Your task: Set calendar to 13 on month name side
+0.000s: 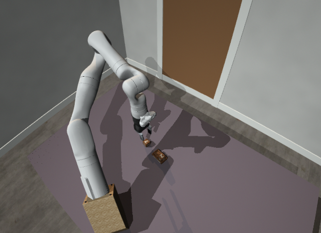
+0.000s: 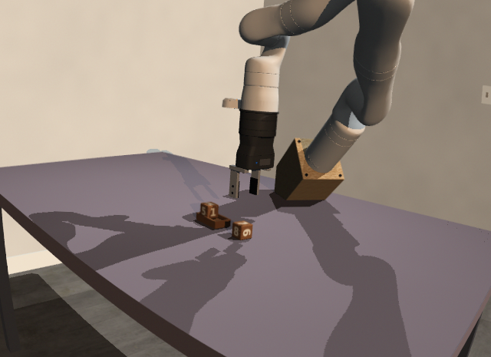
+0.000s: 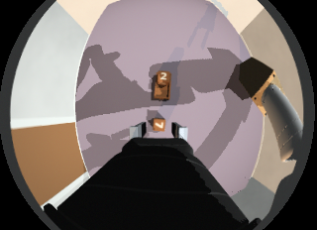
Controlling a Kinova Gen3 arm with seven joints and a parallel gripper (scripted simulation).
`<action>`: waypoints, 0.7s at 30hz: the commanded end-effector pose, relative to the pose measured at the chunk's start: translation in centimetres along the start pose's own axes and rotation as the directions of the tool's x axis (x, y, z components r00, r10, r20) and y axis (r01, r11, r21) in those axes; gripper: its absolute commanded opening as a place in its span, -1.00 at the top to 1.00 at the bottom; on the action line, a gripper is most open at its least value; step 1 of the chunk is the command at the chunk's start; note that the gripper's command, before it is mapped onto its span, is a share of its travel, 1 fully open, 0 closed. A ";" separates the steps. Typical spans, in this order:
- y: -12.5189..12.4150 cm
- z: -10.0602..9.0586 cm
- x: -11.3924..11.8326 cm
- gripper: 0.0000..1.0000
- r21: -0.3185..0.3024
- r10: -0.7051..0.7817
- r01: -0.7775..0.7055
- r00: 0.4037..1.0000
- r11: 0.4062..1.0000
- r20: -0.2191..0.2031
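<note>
Calendar tray: one cube inside, one cube outside, end effector open

Table: the purple-grey top extends below the end effector and to all sides of it. It supports the tray and the loose cube.

Arm: rises from the base block, bends over above the end effector and reaches down to it.

Base block: wood-coloured, mounted on the table, well apart from the end effector.

Gripper: fingers spread wide and pointing down, with nothing gripped. The fingertips are above the table, apart from both cubes.

Tray: lower than the fingertips and, in the wrist view, ahead of them, beyond the loose cube. It rests flat on the table.

Seated cube: located in the tray half farther from the gripper; the nearer half is bare. The upper face shows 2. Two side faces show 5 and an upright 1.

Loose cube: rests on the table between the gripper and the tray in the wrist view, touching neither. The upper face appears to show 7. One side face shows 8; another carries a sideways 6 or 9, which cannot be distinguished.
</note>
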State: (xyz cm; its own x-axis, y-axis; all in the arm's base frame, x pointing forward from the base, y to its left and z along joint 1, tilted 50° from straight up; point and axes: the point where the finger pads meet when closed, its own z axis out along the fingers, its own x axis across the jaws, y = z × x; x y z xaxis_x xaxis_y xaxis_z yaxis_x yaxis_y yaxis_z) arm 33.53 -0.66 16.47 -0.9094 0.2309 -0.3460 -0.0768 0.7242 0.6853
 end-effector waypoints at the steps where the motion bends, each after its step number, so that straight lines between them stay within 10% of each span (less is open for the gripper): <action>1: 0.1 0.0 0.0 -1.00 0.000 0.000 0.000 1.000 1.000 -0.002; 21: 0.3 0.1 0.0 -0.80 0.000 0.077 -0.077 0.997 0.997 -0.001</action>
State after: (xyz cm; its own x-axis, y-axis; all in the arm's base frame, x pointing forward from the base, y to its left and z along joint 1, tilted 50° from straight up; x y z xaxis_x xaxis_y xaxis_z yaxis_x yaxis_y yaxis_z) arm 33.51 -0.37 16.56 -0.9137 0.2841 -0.2904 -0.0069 0.7038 0.7104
